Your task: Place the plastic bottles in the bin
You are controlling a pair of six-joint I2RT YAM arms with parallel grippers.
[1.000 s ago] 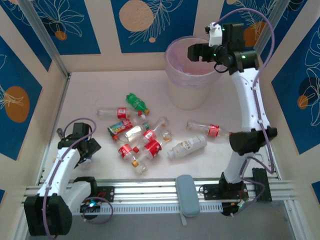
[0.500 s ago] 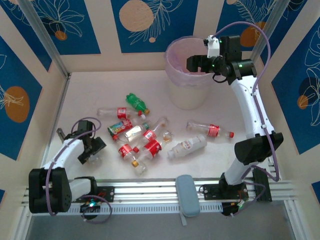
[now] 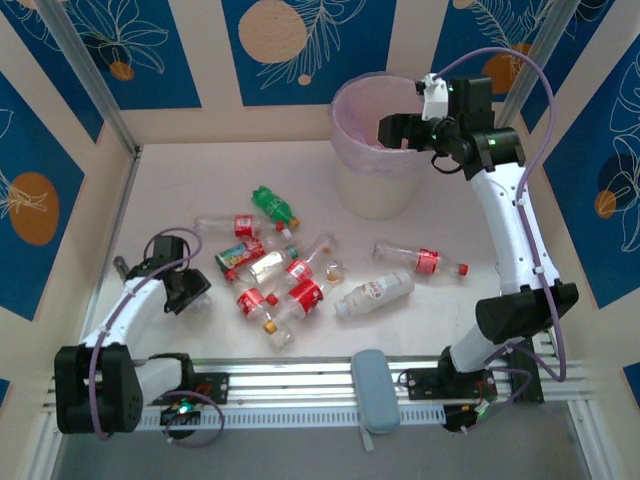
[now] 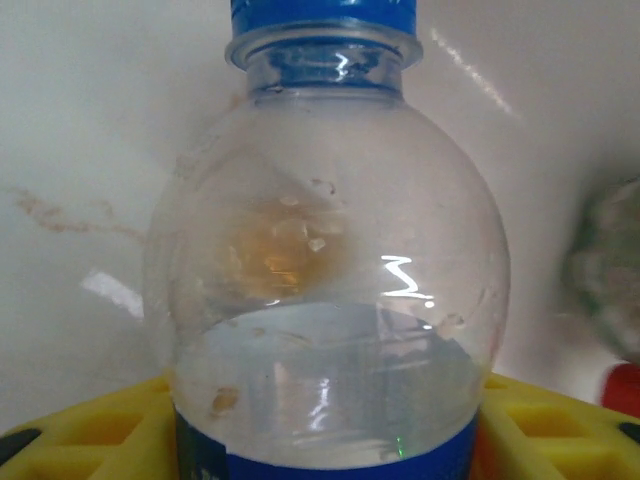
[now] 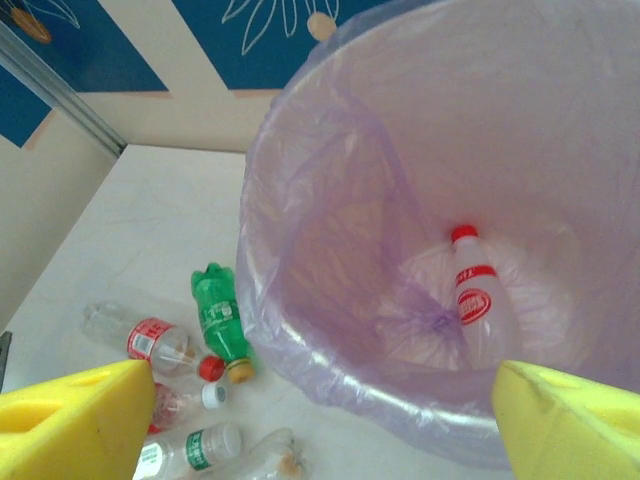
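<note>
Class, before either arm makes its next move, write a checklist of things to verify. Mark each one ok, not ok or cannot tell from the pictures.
1. Right pincer open and empty: ok, nothing sits between its fingers.
2. Right pincer above the bin: ok, its camera looks down into the liner.
3. Red-capped bottle fully inside the bin: ok, it lies at the bottom.
4. Left pincer lined up on the blue-capped bottle: ok, yellow fingers flank it.
5. Left grip firm: cannot tell.
6. All bottles binned: not ok, many lie on the table.
</note>
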